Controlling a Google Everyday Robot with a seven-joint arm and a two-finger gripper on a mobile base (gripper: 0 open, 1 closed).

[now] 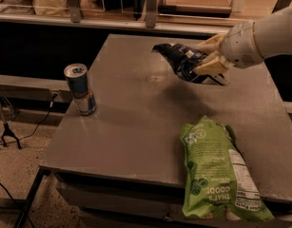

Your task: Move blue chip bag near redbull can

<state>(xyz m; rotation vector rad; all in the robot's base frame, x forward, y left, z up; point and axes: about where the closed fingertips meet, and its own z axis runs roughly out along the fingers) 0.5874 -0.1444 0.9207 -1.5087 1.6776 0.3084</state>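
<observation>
Transporting step: hand (209, 56) clamped on blue chip bag (180, 57), far right above counter (136, 122). Next: leftward, down beside redbull can (80, 89).

Grey table (131, 122), light-green snack bag (217, 175) at its front right corner — overhanging the front edge

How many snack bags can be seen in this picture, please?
2. The small dark navy-blue foil chip bag is held in the gripper, above the far right of the grey table. The long light-green bag lies at the table's front right edge.
</observation>
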